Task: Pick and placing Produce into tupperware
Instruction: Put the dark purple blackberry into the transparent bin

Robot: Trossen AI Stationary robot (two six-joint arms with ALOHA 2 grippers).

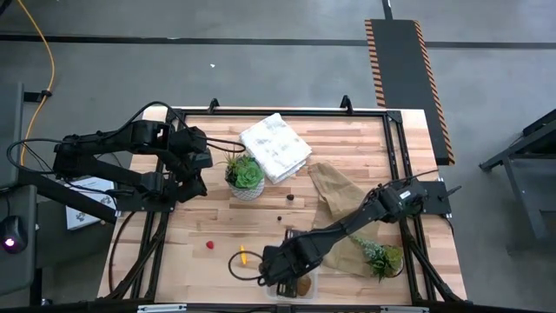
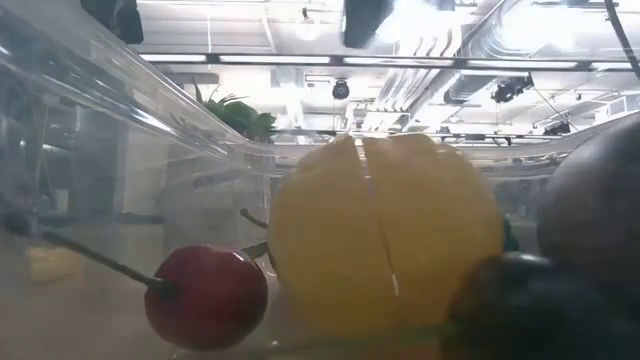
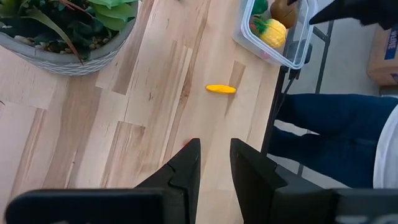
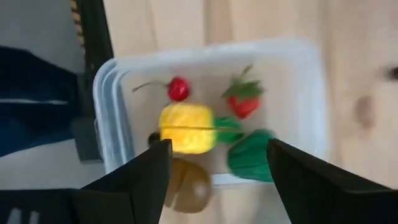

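Now right gripper (image 4: 217, 171), fingers apart and empty, over tupperware (image 1: 300, 284); orange stick (image 1: 244, 255) just left, long axis near-far. Left gripper (image 3: 214, 162), fingers slightly apart, far off.

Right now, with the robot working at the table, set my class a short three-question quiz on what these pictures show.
1. True or false: the yellow pineapple lies inside the tupperware.
2. Which lies on the bare table? A the orange stick; B the yellow pineapple; C both.
3. Fill in: the right gripper hovers over the ____ with its jaws open.
Key: 1 true; 2 A; 3 tupperware.
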